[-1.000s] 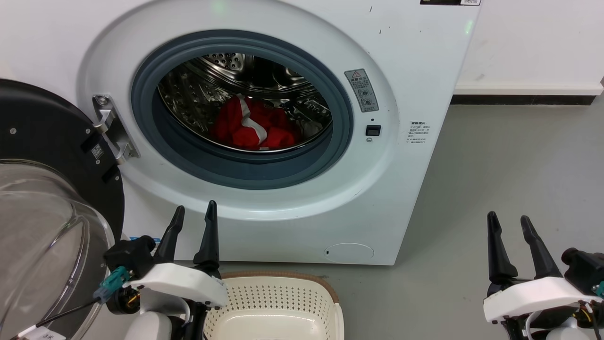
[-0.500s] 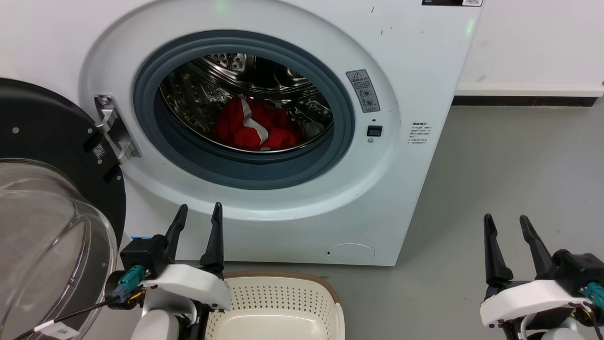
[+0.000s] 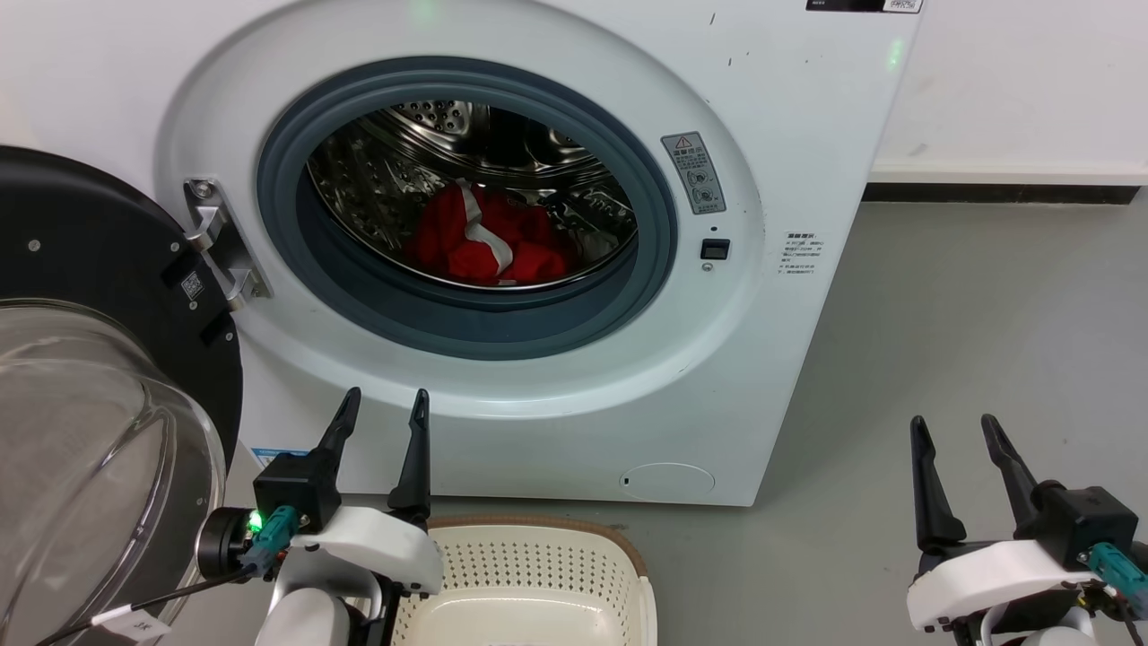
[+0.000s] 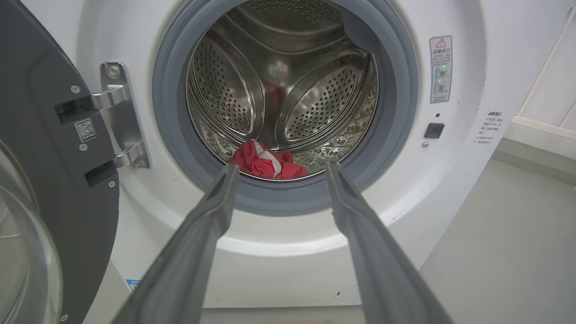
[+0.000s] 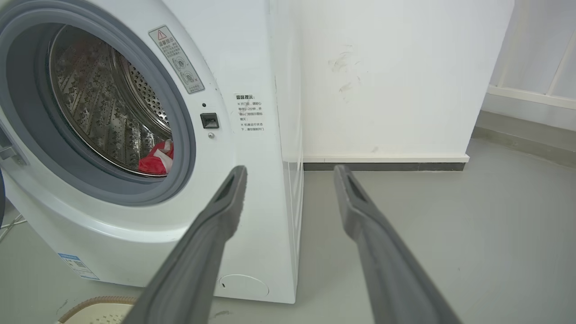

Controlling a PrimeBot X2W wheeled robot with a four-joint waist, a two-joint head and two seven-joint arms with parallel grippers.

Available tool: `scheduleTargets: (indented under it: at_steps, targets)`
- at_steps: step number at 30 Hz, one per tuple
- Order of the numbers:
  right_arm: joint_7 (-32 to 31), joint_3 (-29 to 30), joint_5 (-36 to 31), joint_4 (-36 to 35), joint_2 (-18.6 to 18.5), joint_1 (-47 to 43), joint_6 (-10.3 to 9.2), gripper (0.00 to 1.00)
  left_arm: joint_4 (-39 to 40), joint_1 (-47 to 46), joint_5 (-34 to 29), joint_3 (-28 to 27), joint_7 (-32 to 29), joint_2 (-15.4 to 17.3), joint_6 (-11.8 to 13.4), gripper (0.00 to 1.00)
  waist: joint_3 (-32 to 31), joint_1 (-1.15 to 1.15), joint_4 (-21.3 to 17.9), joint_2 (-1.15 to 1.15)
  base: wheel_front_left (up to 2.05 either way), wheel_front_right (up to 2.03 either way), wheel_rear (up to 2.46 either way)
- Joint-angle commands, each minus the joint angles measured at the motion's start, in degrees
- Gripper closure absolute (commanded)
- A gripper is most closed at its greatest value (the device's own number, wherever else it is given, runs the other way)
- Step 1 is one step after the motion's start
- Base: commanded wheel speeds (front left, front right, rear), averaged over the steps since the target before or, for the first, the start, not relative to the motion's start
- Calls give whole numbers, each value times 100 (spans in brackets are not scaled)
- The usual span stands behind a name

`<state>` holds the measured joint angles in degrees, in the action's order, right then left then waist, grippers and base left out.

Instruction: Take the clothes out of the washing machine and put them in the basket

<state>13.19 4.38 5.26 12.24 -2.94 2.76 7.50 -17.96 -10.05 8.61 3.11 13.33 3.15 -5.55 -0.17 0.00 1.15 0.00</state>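
Note:
Red clothes (image 3: 484,240) with a white band lie bunched at the bottom of the steel drum of the white washing machine (image 3: 789,135), whose door (image 3: 81,377) hangs open at the left. The clothes (image 4: 267,162) also appear between the fingers in the left wrist view, well beyond the tips, and a corner of the clothes (image 5: 157,159) peeks out in the right wrist view. The cream basket (image 3: 529,574) stands on the floor below the opening. My left gripper (image 3: 384,399) is open beside the basket's left end. My right gripper (image 3: 952,424) is open over the floor, right of the machine.
The glass porthole bulge of the open door (image 3: 90,449) is close to my left arm. Grey floor (image 3: 969,305) stretches to the right of the machine, bounded by a white wall with a dark skirting (image 3: 995,190).
Both grippers have sunk a little in the head view, the left drifting right and the right drifting left; the picture itself has shifted slightly. The clothes and basket lie as before.

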Motion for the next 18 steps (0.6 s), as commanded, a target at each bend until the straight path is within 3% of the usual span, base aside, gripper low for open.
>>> scheduleTargets:
  at_steps: [1,18]
  targets:
    - [60,3,-111,18,9,25,-2,0,-8,-95,-136,13,52,25,2,0,-2,0,2,0,0,0,0]
    - [207,31,-608,151,11,63,-2,0,-113,-121,-616,38,195,0,49,0,7,0,24,0,0,0,0]
